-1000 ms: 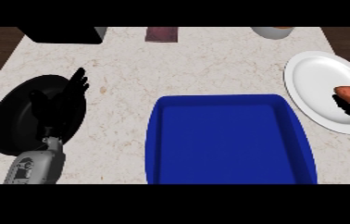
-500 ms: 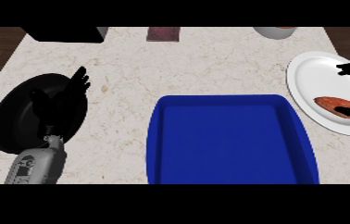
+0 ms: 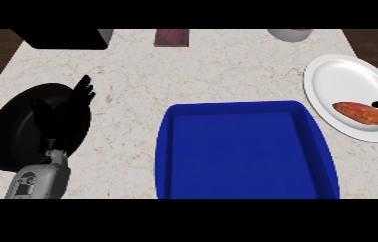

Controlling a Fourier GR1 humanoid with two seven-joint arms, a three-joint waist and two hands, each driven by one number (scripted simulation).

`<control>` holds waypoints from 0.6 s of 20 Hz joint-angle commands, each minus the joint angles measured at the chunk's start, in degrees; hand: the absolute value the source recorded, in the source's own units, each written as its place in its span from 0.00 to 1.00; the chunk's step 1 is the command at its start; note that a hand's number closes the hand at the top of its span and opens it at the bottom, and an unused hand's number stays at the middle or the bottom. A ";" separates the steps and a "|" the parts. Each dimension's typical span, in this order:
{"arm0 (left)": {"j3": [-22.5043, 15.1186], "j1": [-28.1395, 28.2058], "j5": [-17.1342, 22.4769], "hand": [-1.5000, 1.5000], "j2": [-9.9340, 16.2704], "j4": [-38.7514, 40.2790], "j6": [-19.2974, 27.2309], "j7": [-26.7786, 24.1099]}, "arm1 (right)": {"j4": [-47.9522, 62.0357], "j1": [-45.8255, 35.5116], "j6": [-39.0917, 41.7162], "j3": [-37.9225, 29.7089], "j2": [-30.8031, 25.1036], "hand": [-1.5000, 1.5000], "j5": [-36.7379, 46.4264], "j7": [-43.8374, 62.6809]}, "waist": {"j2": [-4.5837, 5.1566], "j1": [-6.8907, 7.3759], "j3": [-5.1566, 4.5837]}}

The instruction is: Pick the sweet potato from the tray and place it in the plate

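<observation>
On the white plate point(image 3: 334, 81) at three o'clock lies the sweet potato point(image 3: 357, 110), an orange-brown piece stretched across the plate's lower half and resting flat on its surface. At the picture's right edge, just beside the sweet potato's far end, a tiny black speck shows; it may be a fingertip of the right robot hand, but too little of it shows to tell how that hand stands.

The left robot hand point(image 3: 68, 115) shows at nine o'clock, well apart from the sweet potato, with the whole width of the worktop point(image 3: 207, 71) between them. Its fingers are straight and point toward twelve o'clock, holding nothing. It rises from a grey forearm point(image 3: 37, 178) that comes in at seven o'clock, and it stands over a round black pan-like dish point(image 3: 18, 131) that lies on the worktop at the left edge.

Between the left robot hand and the plate, the blue tray point(image 3: 244, 151) fills the region from the centre toward six o'clock. Its inside shows only blue, and its right rim comes near the plate's lower left edge without clearly touching it.

Along the far edge of the worktop, a black box-shaped thing point(image 3: 63, 37) stands at eleven o'clock, a small dark red piece point(image 3: 171, 37) at twelve o'clock, and a pale round vessel point(image 3: 290, 34), cut by the top band, at one o'clock. All three stand well apart from the plate and the tray.
</observation>
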 commanded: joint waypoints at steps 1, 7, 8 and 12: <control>1.35 -0.79 0.76 0.50 1.76 0.57 -1.37 -0.19 | 3.43 -2.17 14.76 -2.53 -2.42 0.00 -5.07 1.98 | -0.08 -0.41 -0.07; -0.01 0.06 -0.60 0.50 0.02 1.12 -0.34 -2.07 | 8.36 -2.79 27.61 -1.96 -5.62 0.00 -8.01 8.41 | 0.26 0.12 0.02; 0.01 -0.79 -0.35 0.50 0.58 0.26 -0.50 0.63 | 8.74 -1.73 27.17 -1.50 -4.63 0.00 -7.93 8.07 | 0.32 0.37 0.10; -0.54 1.24 0.15 0.50 -0.49 -2.31 -0.54 0.31 | 7.46 0.33 29.15 -1.73 -6.85 0.00 -9.74 5.37 | 0.24 0.57 0.16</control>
